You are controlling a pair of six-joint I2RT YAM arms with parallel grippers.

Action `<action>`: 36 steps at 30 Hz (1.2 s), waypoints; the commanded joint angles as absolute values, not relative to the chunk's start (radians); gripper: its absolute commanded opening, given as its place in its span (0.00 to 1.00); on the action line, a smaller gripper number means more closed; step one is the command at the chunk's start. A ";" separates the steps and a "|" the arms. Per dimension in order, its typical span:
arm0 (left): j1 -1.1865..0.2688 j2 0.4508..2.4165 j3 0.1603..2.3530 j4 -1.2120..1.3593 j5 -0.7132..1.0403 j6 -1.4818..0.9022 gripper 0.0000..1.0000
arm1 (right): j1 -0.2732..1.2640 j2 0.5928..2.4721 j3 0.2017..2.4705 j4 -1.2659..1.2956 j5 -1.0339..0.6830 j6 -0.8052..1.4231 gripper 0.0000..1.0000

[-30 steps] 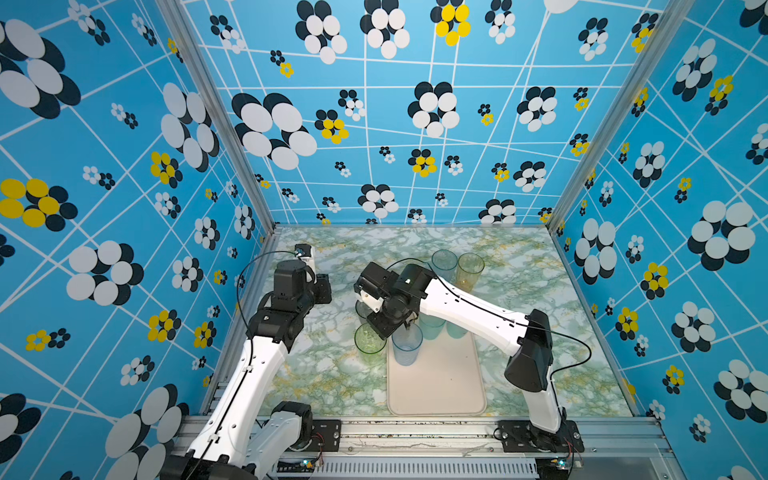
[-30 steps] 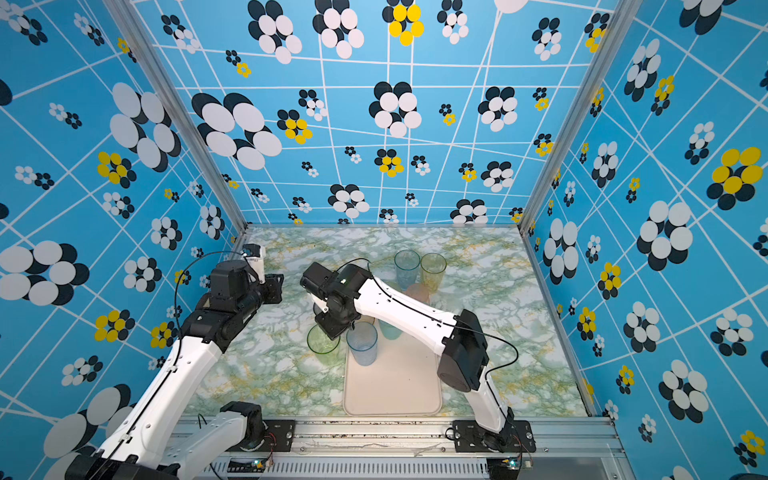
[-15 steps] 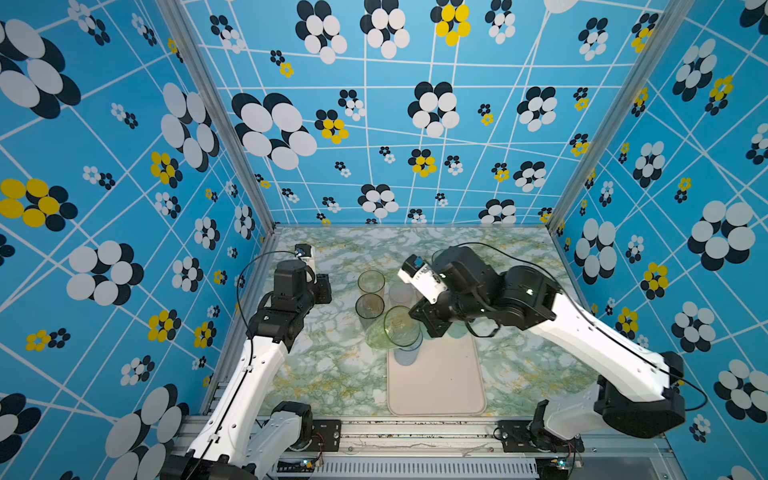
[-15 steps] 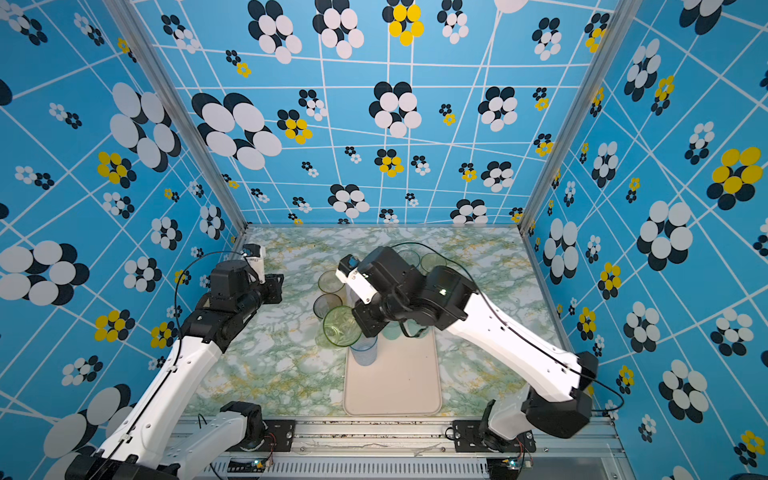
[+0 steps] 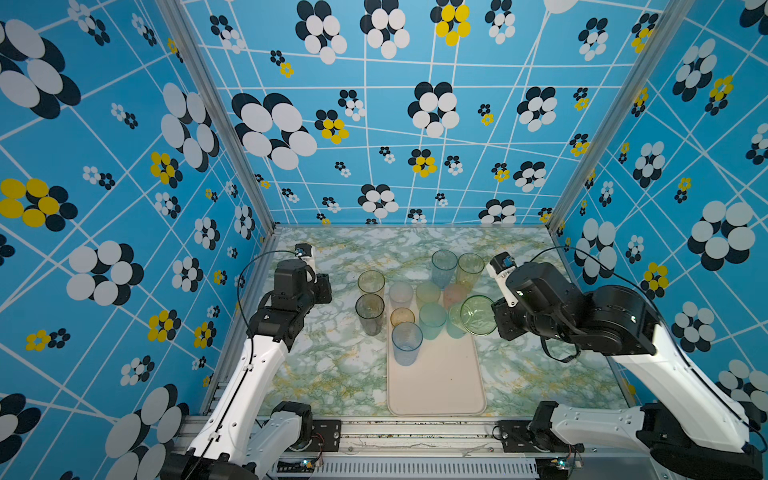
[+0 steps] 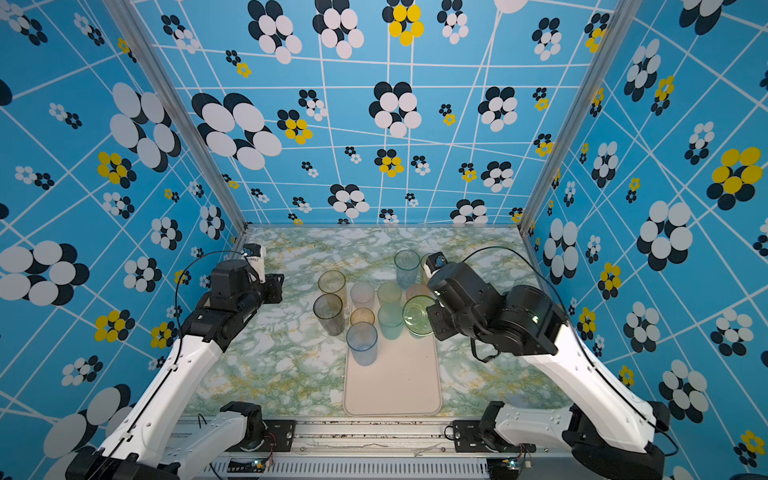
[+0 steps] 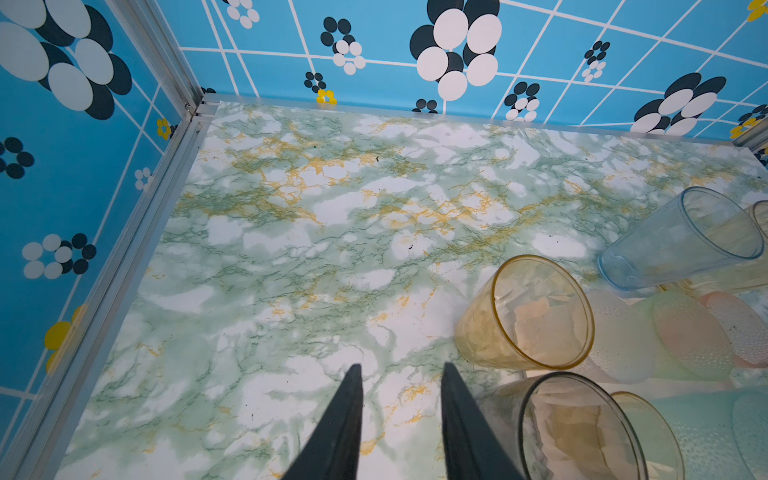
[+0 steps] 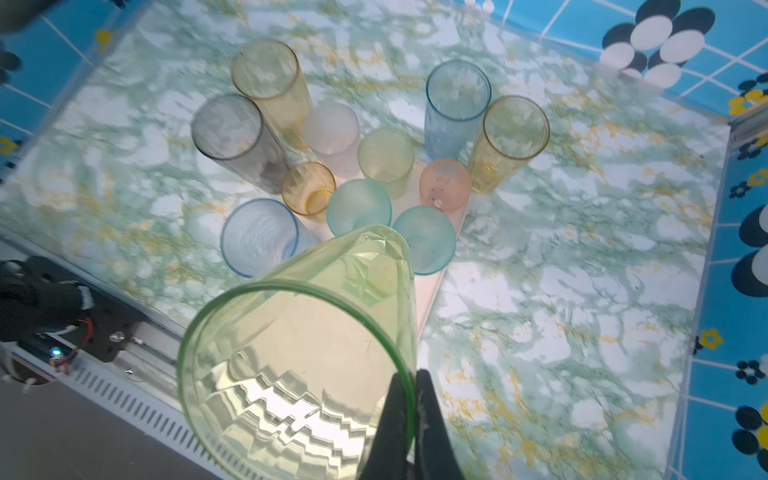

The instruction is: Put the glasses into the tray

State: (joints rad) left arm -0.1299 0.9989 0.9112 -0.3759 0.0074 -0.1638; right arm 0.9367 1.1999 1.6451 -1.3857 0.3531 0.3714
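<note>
Pinching green glass (image 8: 291, 332) by rim, right tool (image 8: 411, 374) clamped; we judge it light, slick, rigid. Left tool (image 7: 401, 368) part-open, empty.

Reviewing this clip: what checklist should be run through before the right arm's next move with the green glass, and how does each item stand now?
1. Grip on the green glass: ok; the right gripper is shut on its rim wall.
2. Bare room on the tray: ok; its near half is free.
3. Path clear of the left gripper: ok; it is open, empty, over the table beside the glasses.
4. Clearance between the held glass and the standing ones below: ok; it hangs above their rims.
5. Every glass on the tray: not ok; the grey glass and the amber glass stand on the table left of it.
</note>
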 commanded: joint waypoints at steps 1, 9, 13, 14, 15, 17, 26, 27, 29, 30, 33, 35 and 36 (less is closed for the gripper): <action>-0.118 1.006 0.945 -0.391 0.003 -0.146 0.33 | 0.914 1.247 1.585 -1.406 0.315 0.389 0.03; -0.118 1.012 0.949 -0.395 0.008 -0.144 0.33 | 0.841 1.376 1.464 -1.223 0.181 0.354 0.02; -0.118 1.009 0.950 -0.397 0.001 -0.143 0.34 | 0.828 1.413 1.433 -1.163 0.134 0.352 0.02; -0.118 1.011 0.948 -0.396 0.000 -0.143 0.33 | 0.824 1.415 1.422 -1.151 0.122 0.355 0.02; -0.118 1.011 0.947 -0.396 0.000 -0.143 0.33 | 0.820 1.417 1.408 -1.138 0.111 0.359 0.02; -0.118 1.016 0.950 -0.396 0.000 -0.143 0.33 | 0.815 1.416 1.378 -1.113 0.092 0.368 0.02; -0.118 1.029 0.956 -0.403 0.002 -0.141 0.33 | 0.804 1.451 1.309 -1.031 0.026 0.385 0.02; -0.117 1.028 0.956 -0.403 0.000 -0.140 0.33 | 0.804 1.455 1.306 -1.028 0.025 0.385 0.02; -0.118 1.029 0.956 -0.404 0.000 -0.140 0.33 | 0.804 1.461 1.304 -1.024 0.024 0.385 0.02; -0.118 1.030 0.956 -0.404 0.000 -0.140 0.33 | 0.802 1.462 1.302 -1.020 0.023 0.385 0.02; -0.118 1.034 0.958 -0.405 0.001 -0.140 0.33 | 0.795 1.463 1.292 -1.011 0.019 0.385 0.02; -0.118 1.035 0.959 -0.405 0.000 -0.140 0.33 | 0.790 1.462 1.284 -1.009 0.017 0.385 0.02; -0.118 1.035 0.959 -0.404 0.001 -0.140 0.33 | 0.789 1.460 1.283 -1.008 0.017 0.387 0.02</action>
